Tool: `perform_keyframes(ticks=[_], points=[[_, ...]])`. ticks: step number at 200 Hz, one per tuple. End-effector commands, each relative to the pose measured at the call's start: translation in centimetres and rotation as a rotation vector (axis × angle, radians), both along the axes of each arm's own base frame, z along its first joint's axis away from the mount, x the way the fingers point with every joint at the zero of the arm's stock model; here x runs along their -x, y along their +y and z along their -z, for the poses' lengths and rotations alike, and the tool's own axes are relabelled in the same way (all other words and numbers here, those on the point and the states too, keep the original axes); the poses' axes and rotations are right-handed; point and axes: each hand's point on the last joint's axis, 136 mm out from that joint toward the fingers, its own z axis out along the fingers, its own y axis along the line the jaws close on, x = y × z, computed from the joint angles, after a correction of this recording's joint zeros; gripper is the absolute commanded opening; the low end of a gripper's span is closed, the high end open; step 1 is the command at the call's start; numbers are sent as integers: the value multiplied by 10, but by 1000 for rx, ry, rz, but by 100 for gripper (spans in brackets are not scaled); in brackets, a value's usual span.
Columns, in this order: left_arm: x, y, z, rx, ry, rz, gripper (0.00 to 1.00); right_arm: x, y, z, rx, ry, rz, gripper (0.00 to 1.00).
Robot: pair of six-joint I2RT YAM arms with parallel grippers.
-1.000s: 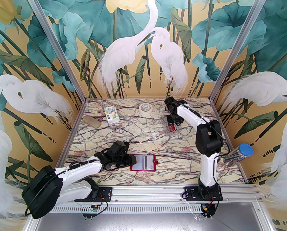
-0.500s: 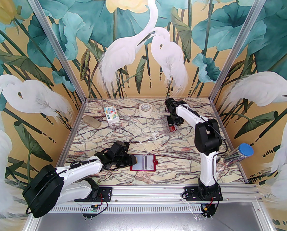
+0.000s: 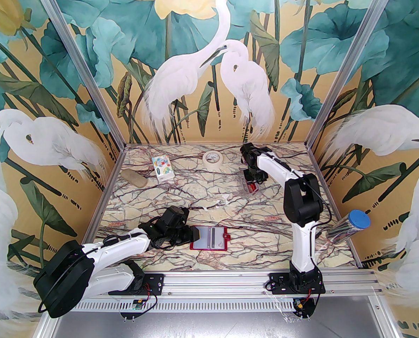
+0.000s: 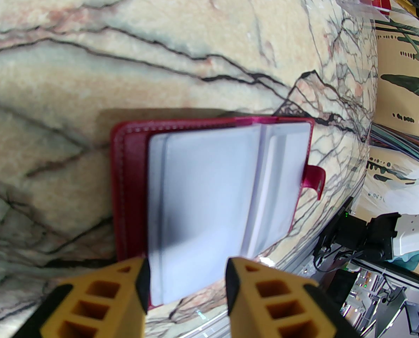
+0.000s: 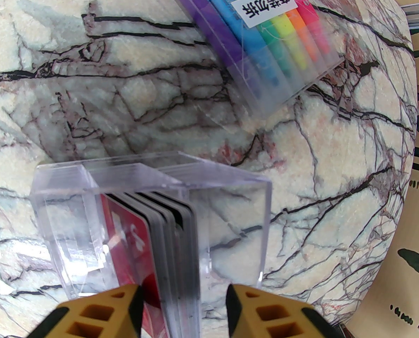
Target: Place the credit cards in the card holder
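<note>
Front left of the marble-patterned table (image 3: 195,195): small dark red folding card holder (image 3: 209,238), lying open, pale pockets up. At its edge, left gripper (image 4: 186,280), yellow fingers either side of a pale pocket page; pinching or not, cannot tell. Right of centre, about midway back: thin plastic credit cards (image 5: 170,245), standing on edge inside a clear plastic box (image 5: 237,195). Around that stack, right gripper (image 5: 183,305), fingers apart, not squeezing. Beyond the box, a rainbow-striped packet (image 5: 265,30).
</note>
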Motion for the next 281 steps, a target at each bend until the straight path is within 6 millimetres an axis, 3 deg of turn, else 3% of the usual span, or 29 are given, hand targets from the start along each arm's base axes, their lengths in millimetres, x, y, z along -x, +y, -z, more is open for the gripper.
perform_keyframes(ticks=[1, 182, 281], points=[[-5, -4, -4, 18, -16, 13, 41, -5, -7, -18, 20, -41, 25, 41], [-4, -4, -3, 16, -14, 11, 41, -2, -10, -34, 24, -62, 27, 26], [-5, -5, -3, 16, -12, 17, 41, 0, -4, -38, -17, -58, 26, 10]])
